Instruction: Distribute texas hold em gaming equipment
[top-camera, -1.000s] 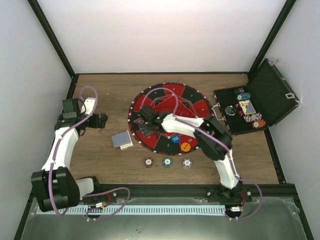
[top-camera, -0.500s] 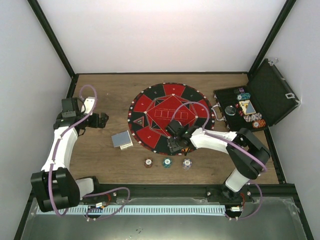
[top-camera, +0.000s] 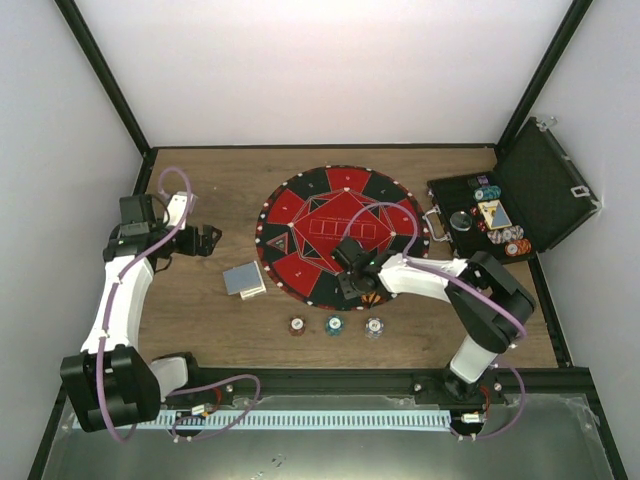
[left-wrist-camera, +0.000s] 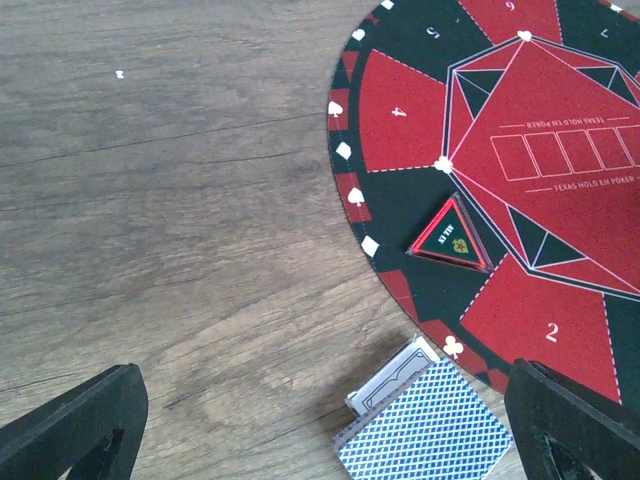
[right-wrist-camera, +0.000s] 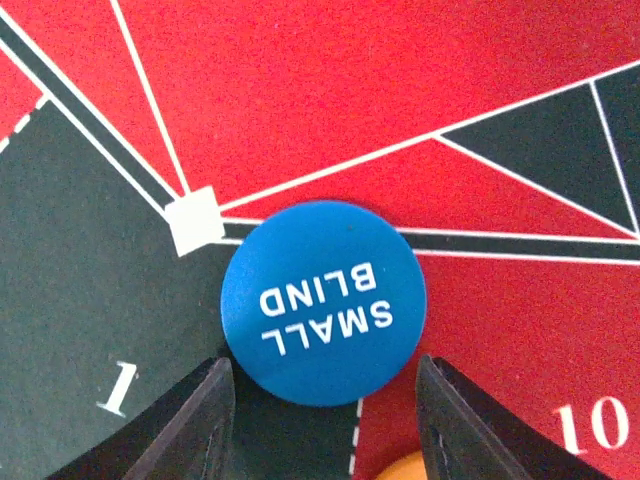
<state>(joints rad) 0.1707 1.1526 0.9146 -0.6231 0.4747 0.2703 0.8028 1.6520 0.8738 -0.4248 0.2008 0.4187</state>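
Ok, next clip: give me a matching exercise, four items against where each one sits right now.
Items
1. blue button disc
2. card deck
3. three chips
4. black case

Places
A. far right, lid open
B. in a row just off the near side of the mat
C. on the mat, between the open fingers of the right gripper
D. just left of the mat

Pairs: 1-C, 2-D, 3-B, 4-A

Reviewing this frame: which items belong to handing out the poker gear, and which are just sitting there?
Job items: blue button, orange button, brown chip, teal chip, white chip, card deck, triangle marker.
Just there: round mat, black case.
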